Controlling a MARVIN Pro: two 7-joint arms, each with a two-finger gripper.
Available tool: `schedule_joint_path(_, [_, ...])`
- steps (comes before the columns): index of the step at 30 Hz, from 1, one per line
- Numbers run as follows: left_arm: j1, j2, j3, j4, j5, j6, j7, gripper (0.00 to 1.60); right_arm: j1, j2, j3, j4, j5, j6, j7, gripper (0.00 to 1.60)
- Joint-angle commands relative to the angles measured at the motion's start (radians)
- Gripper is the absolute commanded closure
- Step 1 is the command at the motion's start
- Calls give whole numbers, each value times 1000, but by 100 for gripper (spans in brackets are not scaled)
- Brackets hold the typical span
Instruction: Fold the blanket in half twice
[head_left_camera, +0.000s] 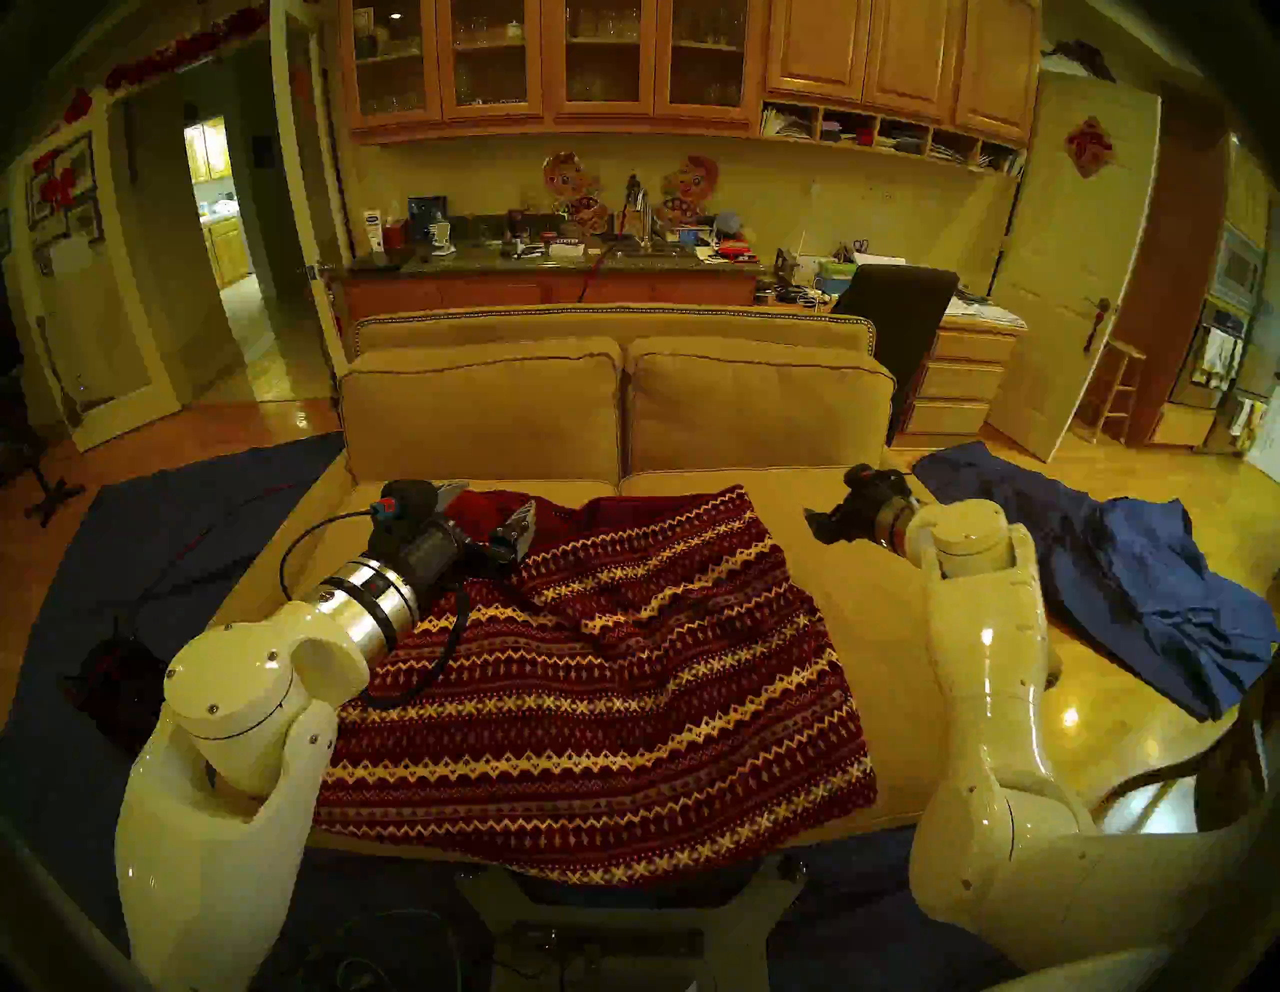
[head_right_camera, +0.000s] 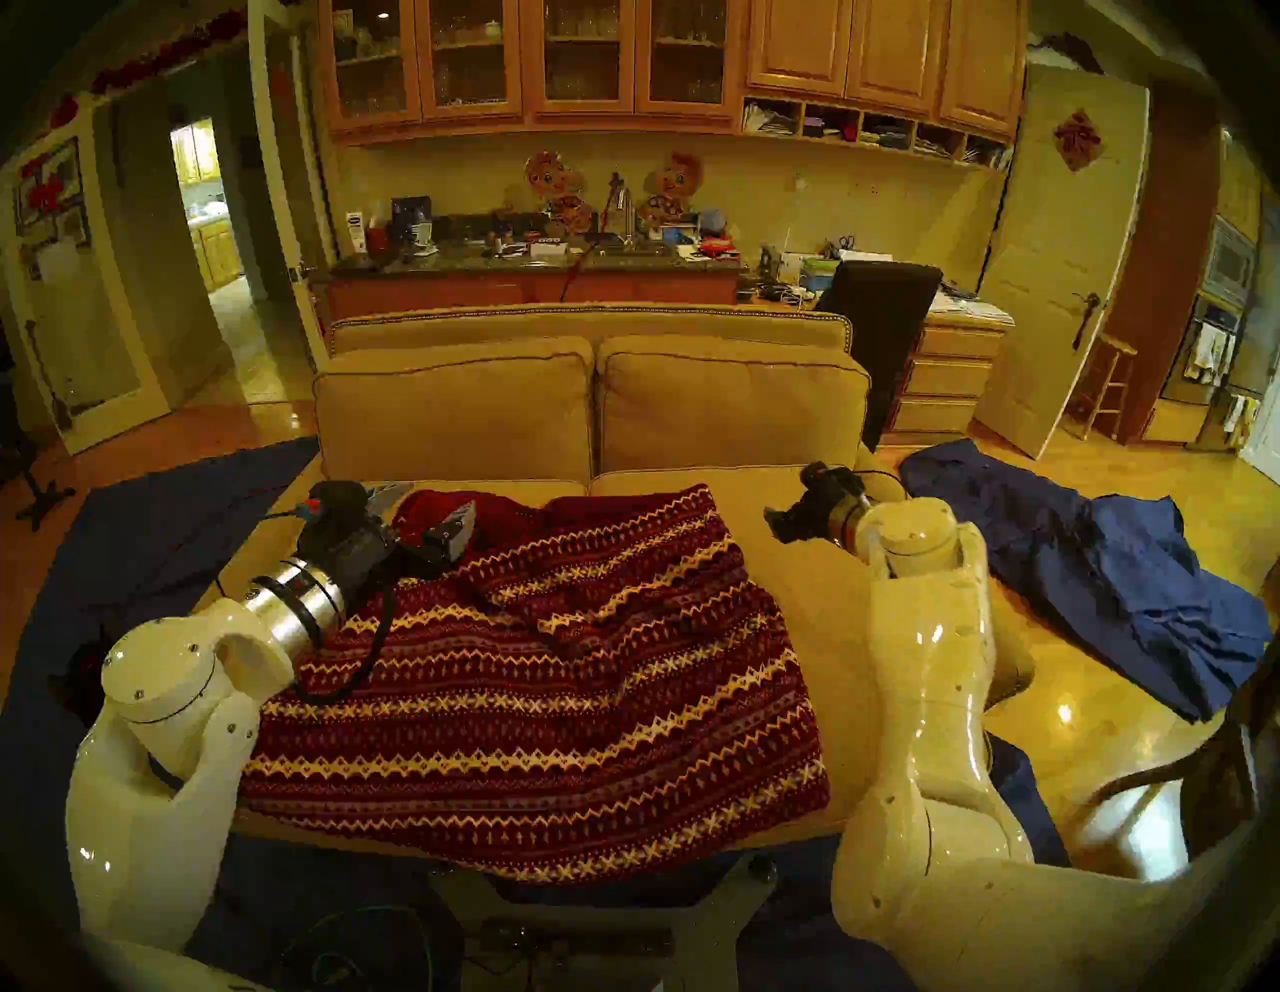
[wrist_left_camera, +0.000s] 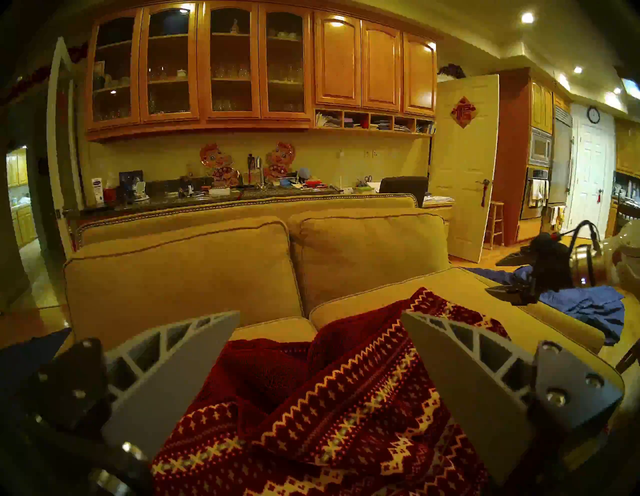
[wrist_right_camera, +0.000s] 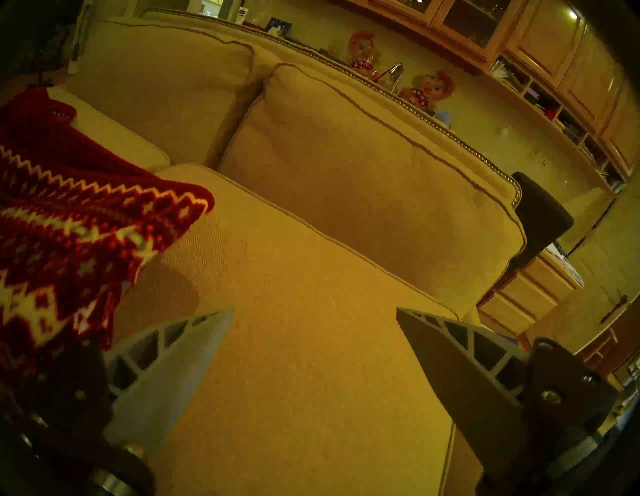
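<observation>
Both the left pincer (wrist_left_camera: 320, 317) and right pincer (wrist_right_camera: 315, 313) gape empty; each should pinch a far corner of the blanket (head_left_camera: 623, 665) before lifting evenly.

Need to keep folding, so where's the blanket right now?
In the head view the blanket lies on the sofa seat, centre-left, under the left end effector.

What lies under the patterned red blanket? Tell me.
The tan sofa's seat cushions carry the blanket; its front edge overhangs them. Anything beneath the fabric is covered.
</observation>
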Motion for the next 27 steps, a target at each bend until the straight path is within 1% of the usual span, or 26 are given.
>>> schedule_joint_path(1, [-4, 0, -1, -6, 0, -2, 0, 0, -70, 63, 82, -116, 64, -22, 99, 0])
schedule_joint_path(3, [-4, 0, -1, -6, 0, -2, 0, 0, -102, 69, 109, -158, 84, -25, 143, 0])
schedule_joint_path(4, [-4, 0, -1, -6, 0, -2, 0, 0, -107, 74, 119, -150, 92, -27, 158, 0])
schedule_joint_path(6, [-4, 0, -1, -6, 0, -2, 0, 0, -144, 74, 143, -200, 113, -28, 206, 0])
schedule_joint_path(7, [-4, 0, -1, -6, 0, -2, 0, 0, -156, 76, 152, -200, 122, -29, 219, 0])
schedule_joint_path(10, [-4, 0, -1, -6, 0, -2, 0, 0, -208, 70, 177, -249, 151, -39, 281, 0])
schedule_joint_path(13, [-4, 0, -1, -6, 0, -2, 0, 0, -241, 48, 203, -288, 176, -42, 333, 0])
schedule_joint_path(14, [-4, 0, -1, -6, 0, -2, 0, 0, -264, 41, 210, -309, 186, -45, 362, 0])
schedule_joint_path(15, [-4, 0, -1, -6, 0, -2, 0, 0, -267, 29, 222, -312, 194, -43, 371, 0])
schedule_joint_path(17, [-4, 0, -1, -6, 0, -2, 0, 0, -310, 14, 235, -343, 216, -42, 427, 0])
schedule_joint_path(18, [-4, 0, -1, -6, 0, -2, 0, 0, -305, 3, 245, -347, 222, -43, 426, 0])
schedule_joint_path(20, [-4, 0, -1, -7, 0, -2, 0, 0, -341, -12, 258, -388, 248, -46, 477, 0])
schedule_joint_path(22, [-4, 0, -1, -7, 0, -2, 0, 0, -360, -24, 272, -410, 271, -49, 507, 0])
schedule_joint_path(23, [-4, 0, -1, -7, 0, -2, 0, 0, -398, -31, 282, -449, 293, -48, 552, 0])
schedule_joint_path(24, [-4, 0, -1, -7, 0, -2, 0, 0, -379, -37, 291, -430, 304, -53, 538, 0])
schedule_joint_path(25, [-4, 0, -1, -7, 0, -2, 0, 0, -406, -40, 297, -458, 323, -53, 571, 0])
schedule_joint_path(27, [-4, 1, -1, -8, 0, -2, 0, 0, -436, -45, 307, -488, 358, -60, 610, 0])
